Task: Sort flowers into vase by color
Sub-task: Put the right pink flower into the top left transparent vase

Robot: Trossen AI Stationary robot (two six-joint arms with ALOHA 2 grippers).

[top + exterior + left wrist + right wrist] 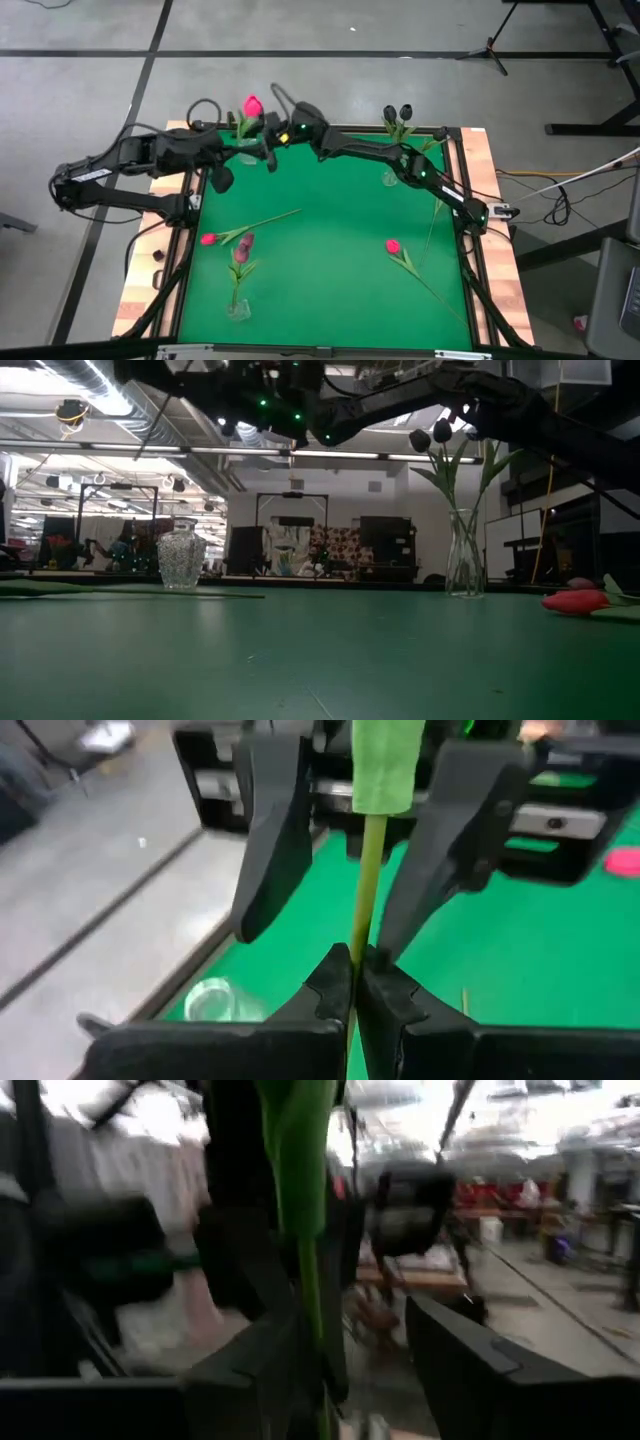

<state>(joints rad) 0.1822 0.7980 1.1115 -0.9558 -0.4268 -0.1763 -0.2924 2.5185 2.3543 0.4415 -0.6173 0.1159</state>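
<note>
Flowers: we count at least eight, namely three pink [253, 104], three near-black [397, 114] and at least two maroon [243, 245]. Two pink lie on the green surface [330, 250], lower left and lower right. At upper centre, the left claw [355, 982] is clamped on the third's stem [369, 870]; the right claw [272, 152], fingers apart, straddles it just above
</note>
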